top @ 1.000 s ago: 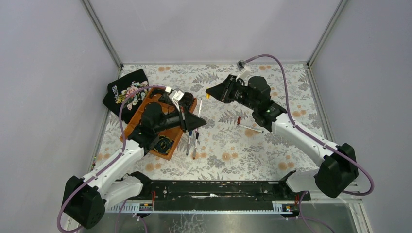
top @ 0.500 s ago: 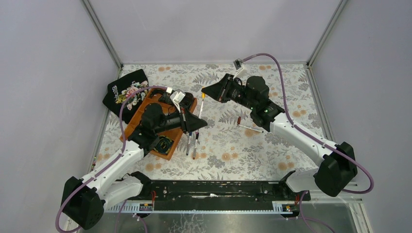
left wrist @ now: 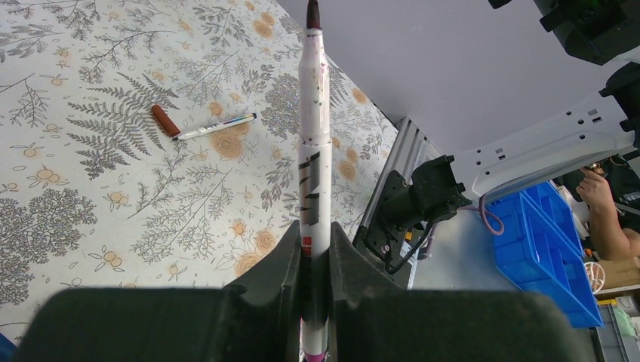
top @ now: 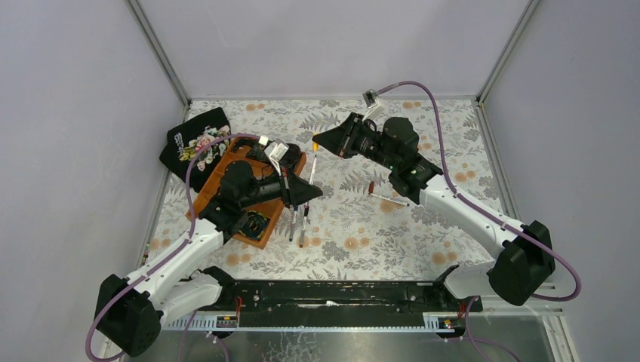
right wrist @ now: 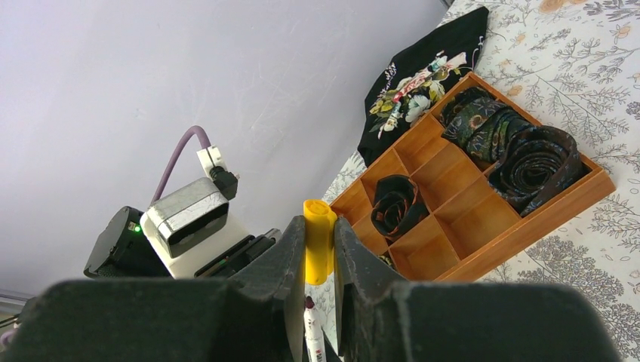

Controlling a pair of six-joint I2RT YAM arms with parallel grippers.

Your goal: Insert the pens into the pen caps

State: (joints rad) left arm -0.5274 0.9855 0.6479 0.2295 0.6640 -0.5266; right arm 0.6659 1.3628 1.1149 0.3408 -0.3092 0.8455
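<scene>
left end effector [left wrist: 313, 235] is clenched on a pen [left wrist: 313, 136]. barrel is white w/ black marks. in the left wrist view the dark tip points to 12 o'clock and the pink end sits down between the fingers.

right end effector [right wrist: 319, 226] grips the yellow cap [right wrist: 318, 245] by its sides, cap upright in the right wrist view. the pen's dark tip shows just below the cap at 6 o'clock. can't tell if it touches the cap or is inside.

in the top view the 2 end effectors meet above the table [top: 468, 128], near its middle. the cap is at 12 o'clock of the pen, and both are held off the table.

a red cap [left wrist: 164, 121] lies on the table at about 4 o'clock of the right end effector in the top view. a loose pen [left wrist: 215, 127] lies just beside it, not capped. 2 more pens [top: 303, 226] lie side by side at 6 o'clock of the left end effector, next to a wooden tray [right wrist: 528, 226]. the tray holds rolled ties [right wrist: 528, 162] in its compartments. a black floral cloth [right wrist: 423, 83] lies at 11 o'clock of the tray in the top view, touching it.
</scene>
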